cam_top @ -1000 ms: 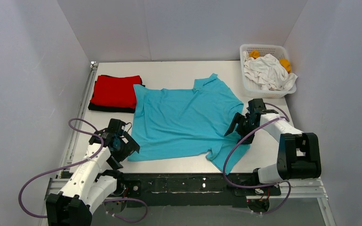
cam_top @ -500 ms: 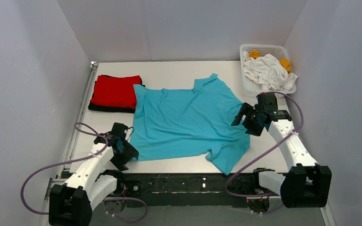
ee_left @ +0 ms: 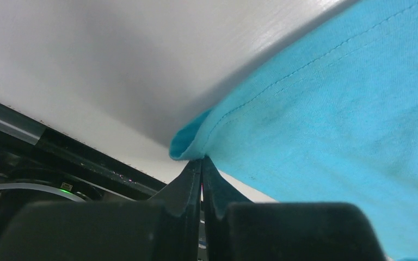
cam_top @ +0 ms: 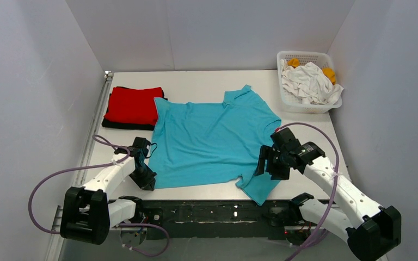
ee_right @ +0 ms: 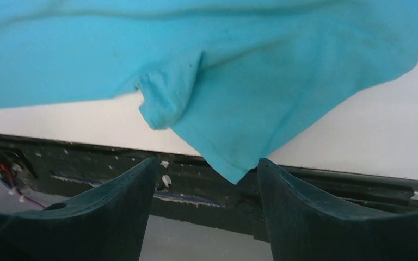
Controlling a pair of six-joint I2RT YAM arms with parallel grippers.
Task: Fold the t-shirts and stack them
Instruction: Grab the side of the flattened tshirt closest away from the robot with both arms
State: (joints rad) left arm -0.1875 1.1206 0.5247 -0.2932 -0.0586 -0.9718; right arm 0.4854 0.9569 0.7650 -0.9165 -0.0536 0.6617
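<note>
At the far left, the red t-shirt (cam_top: 133, 103) lies folded on the black t-shirt (cam_top: 125, 125), your stack's base. Your left gripper (ee_left: 201, 168) has its jaws clenched on the near-left hem corner of the turquoise t-shirt (cam_top: 212, 138), which is spread on the tabletop (cam_top: 207, 81) for folding. Your right gripper (ee_right: 207, 160) hovers, jaws released, over the near-right sleeve, likely for a matching grasp.

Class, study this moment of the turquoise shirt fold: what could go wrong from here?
The left claw pinches only the hem corner of the turquoise t-shirt; that thin grip may slip on lifting. The right claw stands open at the sleeve overhanging the table edge, so it may miss or snag.
</note>
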